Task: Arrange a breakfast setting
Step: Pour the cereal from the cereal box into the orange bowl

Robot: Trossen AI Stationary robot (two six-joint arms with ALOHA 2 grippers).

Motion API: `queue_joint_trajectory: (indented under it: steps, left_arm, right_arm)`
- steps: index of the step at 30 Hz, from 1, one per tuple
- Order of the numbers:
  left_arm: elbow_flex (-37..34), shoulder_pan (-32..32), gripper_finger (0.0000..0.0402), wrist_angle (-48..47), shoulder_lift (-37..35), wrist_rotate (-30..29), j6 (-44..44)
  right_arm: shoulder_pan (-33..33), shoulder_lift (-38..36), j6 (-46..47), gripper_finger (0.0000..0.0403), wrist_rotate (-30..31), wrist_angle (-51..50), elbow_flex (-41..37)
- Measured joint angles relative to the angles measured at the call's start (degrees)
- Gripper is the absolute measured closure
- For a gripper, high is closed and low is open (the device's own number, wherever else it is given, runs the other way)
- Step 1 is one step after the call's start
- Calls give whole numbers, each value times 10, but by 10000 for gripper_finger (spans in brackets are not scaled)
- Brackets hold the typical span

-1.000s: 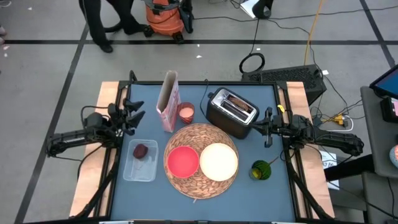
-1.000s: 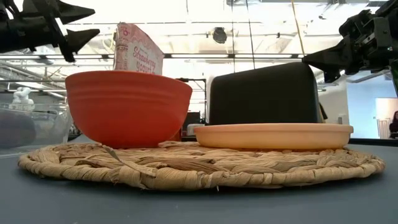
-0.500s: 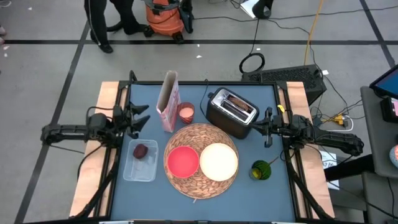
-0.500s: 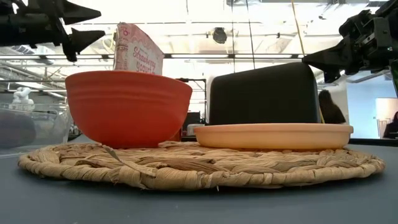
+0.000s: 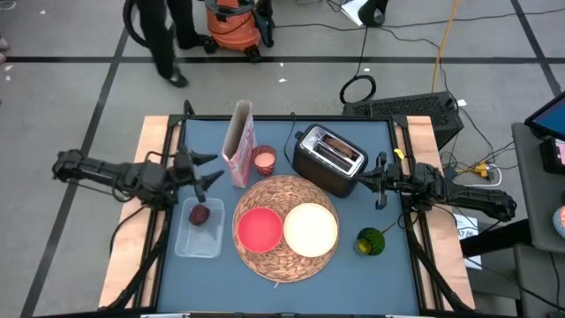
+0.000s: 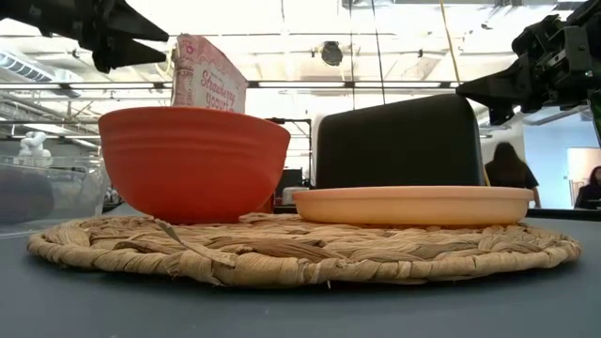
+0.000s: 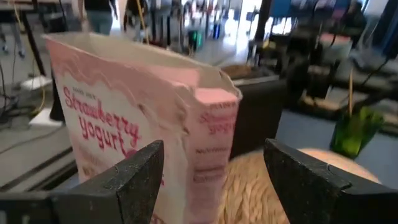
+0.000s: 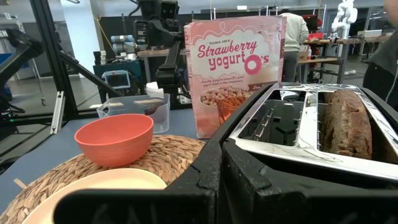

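Note:
The woven straw mat point(image 5: 287, 256) lies at the table's middle, bearing the red bowl point(image 5: 259, 228) and the cream plate point(image 5: 310, 228) side by side. The dark red fruit point(image 5: 200, 214) lies in a clear plastic tub left of the mat. The browned toast point(image 8: 345, 124) stands in a slot of the black toaster point(image 5: 328, 161). A slim stick point(image 7: 350, 93), perhaps the spoon, stands in a green cup point(image 5: 369, 241). My left gripper point(image 5: 210, 168) is open and empty above the table, between the tub and the pink cereal box point(image 5: 240, 146). My right gripper point(image 5: 381, 183) is shut and empty right of the toaster.
The cereal box stands upright behind the mat, with a small pink cup point(image 5: 264, 160) beside it. The toaster stands at the far right of the mat. People move in the room beyond the table's far edge.
My left gripper has moved a little toward the table's right and near edge, closer to the tub with the fruit, staying open, while its arm has swung outward past the table's left edge. A person behind the table has walked on.

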Motion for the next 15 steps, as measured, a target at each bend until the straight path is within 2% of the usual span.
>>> queue_joint_trajectory:
  steps: [7,15]
  left_arm:
    - [12,-17,119,-16,58,-9,-7]
    - [12,-16,119,-13,68,-9,-10]
  right_arm:
    - [0,0,0,390,0,0,0]
    - [0,0,-2,390,0,0,0]
